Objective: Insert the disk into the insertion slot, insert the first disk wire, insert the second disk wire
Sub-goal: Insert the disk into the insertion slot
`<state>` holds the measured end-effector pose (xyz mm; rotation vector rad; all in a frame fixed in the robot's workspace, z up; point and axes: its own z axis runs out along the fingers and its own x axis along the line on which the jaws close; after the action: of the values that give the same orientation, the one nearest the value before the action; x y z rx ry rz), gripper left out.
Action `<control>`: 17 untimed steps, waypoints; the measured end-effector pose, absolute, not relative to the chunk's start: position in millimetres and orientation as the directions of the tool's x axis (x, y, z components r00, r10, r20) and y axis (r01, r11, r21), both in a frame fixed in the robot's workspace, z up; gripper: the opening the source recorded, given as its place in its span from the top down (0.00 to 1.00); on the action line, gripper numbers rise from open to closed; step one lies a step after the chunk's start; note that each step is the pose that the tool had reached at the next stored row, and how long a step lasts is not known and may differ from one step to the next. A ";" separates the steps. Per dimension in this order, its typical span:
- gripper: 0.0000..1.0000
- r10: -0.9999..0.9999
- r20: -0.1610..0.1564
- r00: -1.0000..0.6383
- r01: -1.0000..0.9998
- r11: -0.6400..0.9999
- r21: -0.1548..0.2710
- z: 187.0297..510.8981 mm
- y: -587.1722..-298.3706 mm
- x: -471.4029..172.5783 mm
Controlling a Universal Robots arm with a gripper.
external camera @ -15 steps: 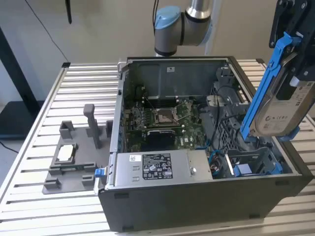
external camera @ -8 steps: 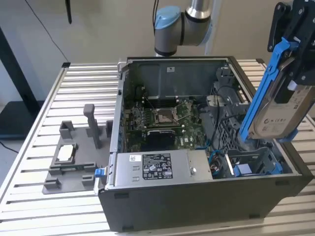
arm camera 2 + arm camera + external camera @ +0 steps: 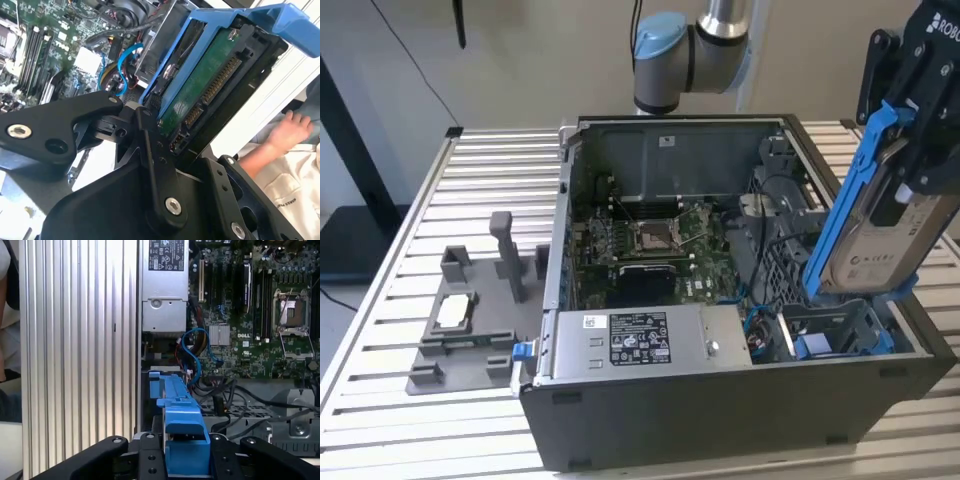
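Disk and its blue carrier frame stand steeply tilted in the air over the exterior view's right end of the open computer case, clamped tight in the black gripper. The disk's long axis runs nearly upright. Its upper end leans toward the exterior view's right, up at the gripper, and its lower end points down at the insertion slot, the grey cage bay with blue tabs in the case's near corner. The lower edge sits just above the bay's mouth; whether they touch cannot be judged.

The labelled silver face shows in the exterior view, on the right of the blue rail. In the second wrist view the green circuit board side with its connector row faces the camera, and a person's hand shows past the disk. In the first wrist view the carrier's blue edge runs out from the gripper toward the blue cables and the power supply box, beside the motherboard. The case lies on a slatted metal table.
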<state>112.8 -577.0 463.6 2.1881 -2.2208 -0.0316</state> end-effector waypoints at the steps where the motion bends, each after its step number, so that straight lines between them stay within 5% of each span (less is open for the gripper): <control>1: 0.68 -1.000 0.003 -0.015 -0.999 0.015 0.030 461.7 -576.9 112.8; 17: 0.68 -1.000 -0.015 -0.009 -1.000 0.008 0.029 434.6 -576.8 112.5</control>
<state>112.5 -576.8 434.6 2.2049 -2.2233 -0.0485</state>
